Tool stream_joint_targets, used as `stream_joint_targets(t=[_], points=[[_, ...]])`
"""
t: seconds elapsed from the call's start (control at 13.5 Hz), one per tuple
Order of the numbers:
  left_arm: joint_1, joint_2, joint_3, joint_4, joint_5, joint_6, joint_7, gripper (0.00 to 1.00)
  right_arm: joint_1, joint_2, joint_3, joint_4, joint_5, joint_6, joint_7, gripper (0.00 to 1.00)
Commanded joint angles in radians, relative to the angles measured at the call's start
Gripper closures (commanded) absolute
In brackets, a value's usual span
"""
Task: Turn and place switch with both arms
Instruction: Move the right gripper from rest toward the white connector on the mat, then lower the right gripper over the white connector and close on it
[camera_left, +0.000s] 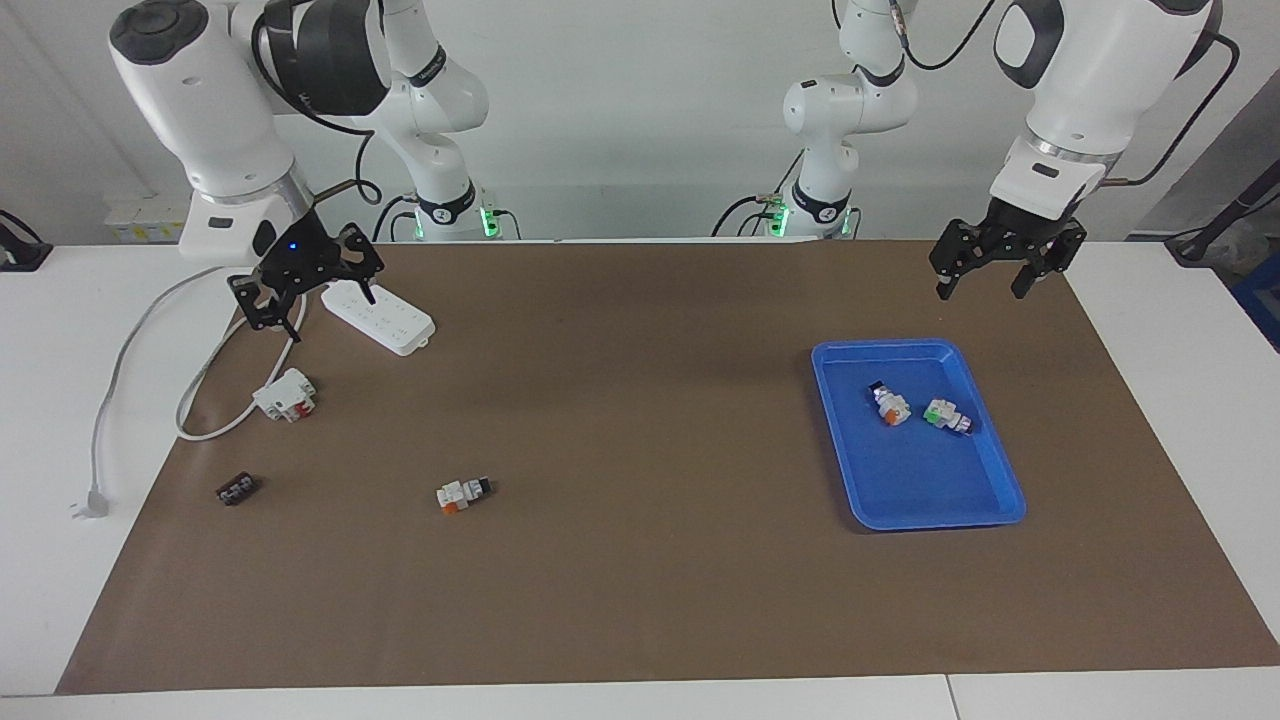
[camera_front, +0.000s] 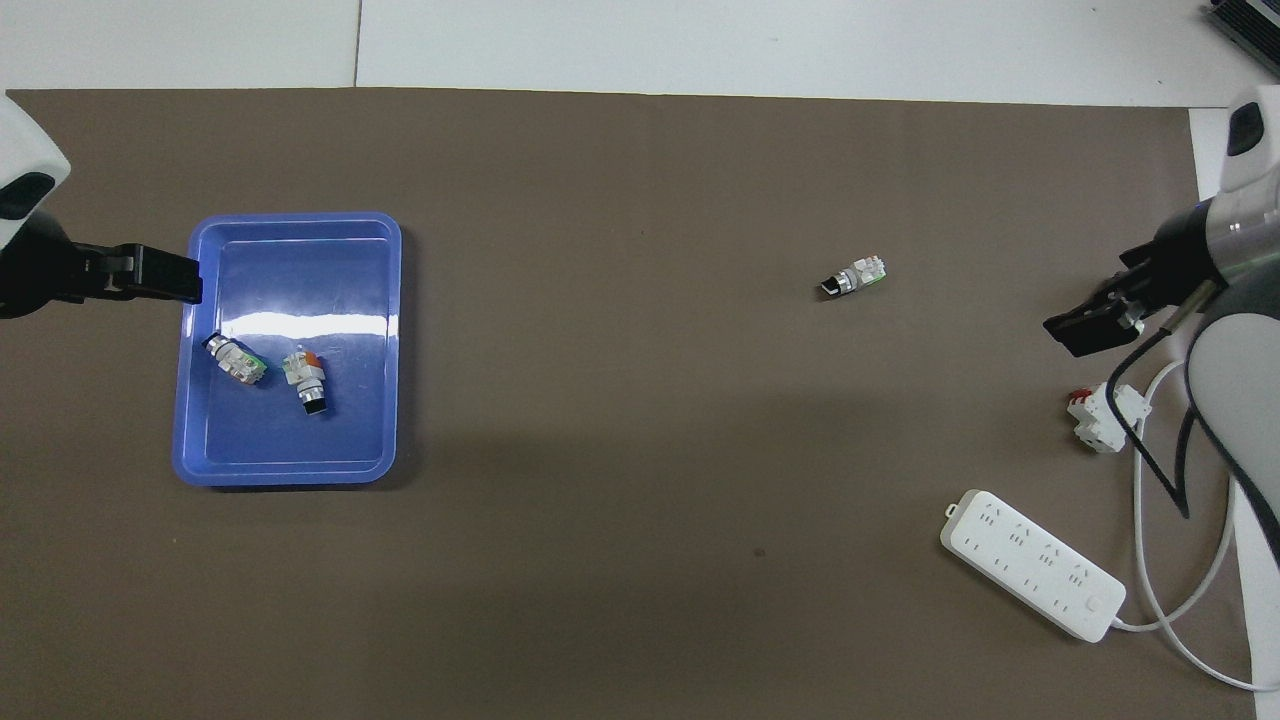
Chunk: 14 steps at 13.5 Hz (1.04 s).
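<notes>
Facing view first, and I'm sweeping from the left edge across. Upper left of the frame, I've got the right gripper (camera_left: 303, 283) hanging in the air with its fingers spread open, nothing between them, well to one side of the spot where a white power strip (camera_left: 377, 316) lies on the brown mat (camera_left: 640, 600). Just below it sits a white block with red parts (camera_left: 286, 395), with the strip's grey cable (camera_left: 130, 350) looping past it and off the mat onto the white table (camera_left: 60, 450). Lower left, a small black part (camera_left: 237, 489) lies alone on the mat.

Moving toward centre, lower left-middle of the frame: one switch (camera_left: 463, 493), white with an orange piece and a dark knob, lying on its side on the bare mat, well apart from everything.

Right of centre is the blue tray (camera_left: 940, 515). Inside it, in the upper half, I see a second orange switch (camera_left: 888, 403) and beside it a green-marked block (camera_left: 946, 415), close together but not touching.

Upper right of the frame, the left gripper (camera_left: 983, 277) hovers above the mat just above the tray's top corner, fingers open and empty.

Overhead view agrees: tray at left with both pieces in it, loose switch (camera_front: 854, 279) right of centre, both grippers at the frame's edges.
</notes>
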Motion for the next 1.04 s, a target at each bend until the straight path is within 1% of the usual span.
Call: stream_joint_targets(t=[0.0, 0.22, 0.3, 0.52, 0.67, 0.89, 0.96], points=[[0.000, -0.019, 0.002, -0.025, -0.008, 0.003, -0.006, 0.00, -0.002, 0.085, 0.034, 0.085, -0.006, 0.006, -0.235, 0.01], [-0.001, -0.019, 0.002, -0.025, -0.008, 0.005, -0.006, 0.00, -0.004, 0.177, 0.045, 0.160, 0.006, 0.020, -0.433, 0.00], [-0.003, -0.019, 0.002, -0.025, -0.008, 0.006, -0.006, 0.00, -0.004, 0.199, 0.065, 0.168, 0.006, 0.022, -0.476, 0.00], [0.002, -0.020, 0.002, -0.025, -0.008, 0.003, -0.006, 0.00, -0.017, 0.257, 0.090, 0.174, 0.029, 0.049, -0.584, 0.00], [0.002, -0.020, 0.002, -0.025, -0.008, 0.003, -0.006, 0.00, -0.016, 0.295, 0.091, 0.174, 0.049, 0.115, -0.628, 0.00], [0.003, -0.020, 0.004, -0.025, -0.008, 0.000, -0.006, 0.00, -0.034, 0.383, 0.109, 0.174, 0.058, 0.152, -0.742, 0.00], [0.003, -0.020, 0.002, -0.025, -0.008, 0.002, -0.006, 0.00, -0.043, 0.395, 0.125, 0.174, 0.061, 0.181, -0.773, 0.00]])
